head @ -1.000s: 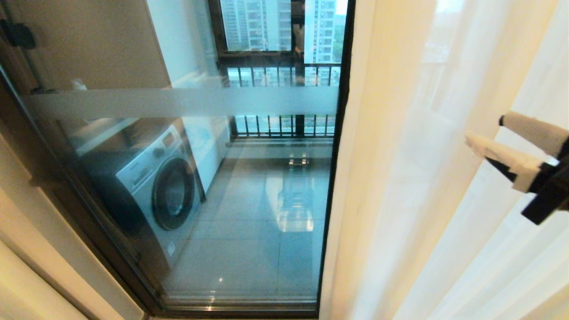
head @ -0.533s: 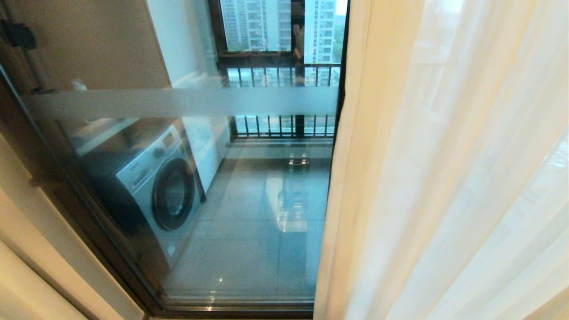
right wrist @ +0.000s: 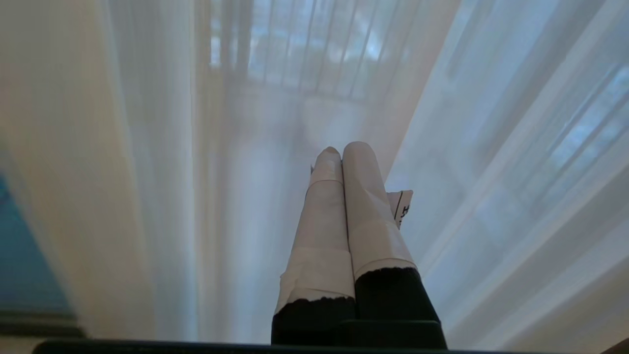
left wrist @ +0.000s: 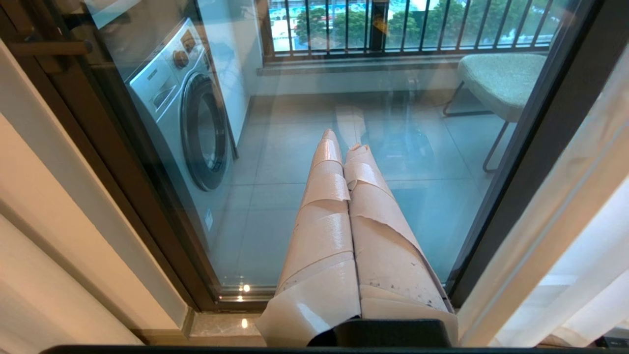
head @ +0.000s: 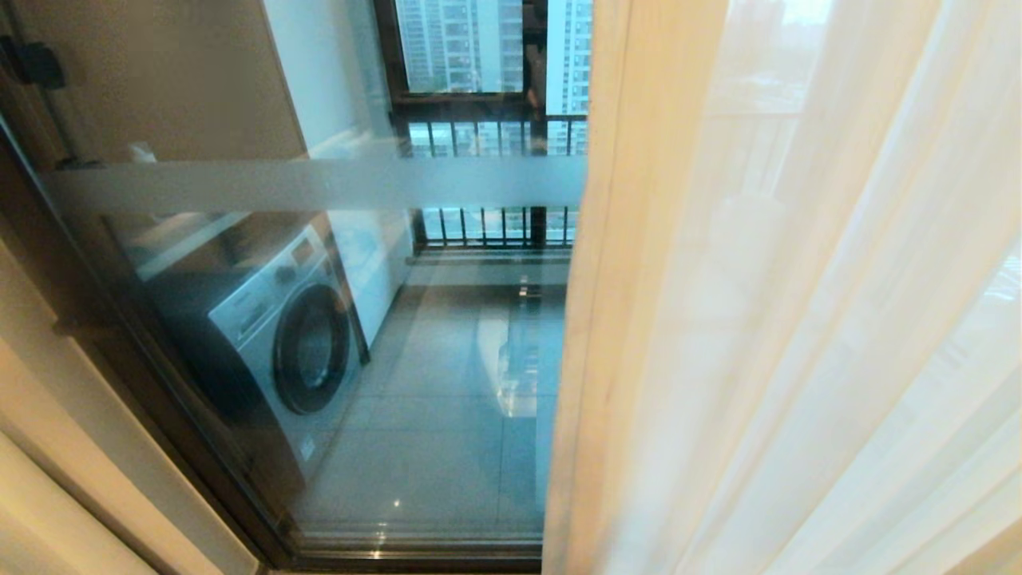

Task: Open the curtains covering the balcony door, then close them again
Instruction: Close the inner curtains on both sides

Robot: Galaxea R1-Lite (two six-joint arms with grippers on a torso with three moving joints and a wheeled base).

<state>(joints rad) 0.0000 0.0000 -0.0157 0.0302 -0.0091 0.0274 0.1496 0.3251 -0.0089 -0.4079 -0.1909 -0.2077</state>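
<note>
Head view: curtains (head: 782, 319) fill the right half of the frame; their cream leading edge runs top to bottom just right of centre, w/ the thin sheer layer to its right. Balcony door (head: 335, 184) glass is uncovered across left and centre, its dark frame along the lower left edge and bottom. Thru the glass: washing machine (head: 279, 343) at centre left, tiled floor (head: 447, 447) open beside it, railing (head: 495, 128) at upper centre.

Left claw (left wrist: 341, 145), centre of its wrist view, tips together, nothing in it, pointing at the bare glass, apart from the fabric.

Right claw (right wrist: 344, 147), centre of its wrist view, tips pressed together, holding no cloth; sheer folds on all sides of it.
</note>
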